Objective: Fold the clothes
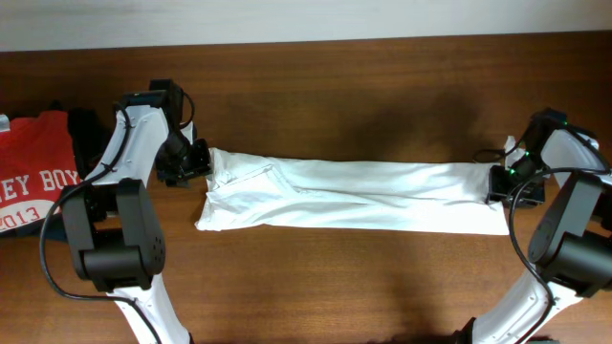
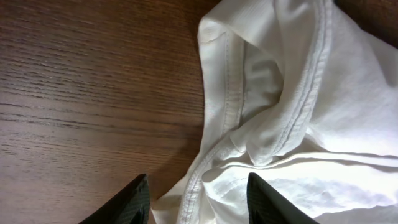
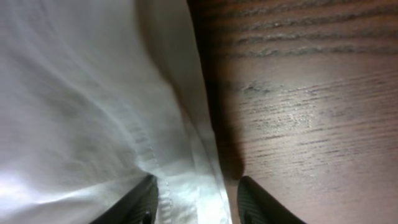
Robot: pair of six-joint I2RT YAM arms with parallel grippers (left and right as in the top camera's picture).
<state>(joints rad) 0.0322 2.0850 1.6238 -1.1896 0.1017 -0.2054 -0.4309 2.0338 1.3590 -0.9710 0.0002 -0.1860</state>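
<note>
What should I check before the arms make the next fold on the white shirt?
1. White thin-cloth T-shirt lies as one long strip on the brown wooden table: ok.
2. Left fingers straddle the strip's left-end edge: ok.
3. Right fingers straddle its right-end edge: ok.
4. Cloth pinched at both ends: not ok, both open.
5. Red T-shirt with white lettering apart from the strip: ok.

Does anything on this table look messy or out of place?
The white T-shirt lies as a long band, but its end by the left gripper is bunched, hems curling over each other. Nothing looks spilled or torn.
</note>
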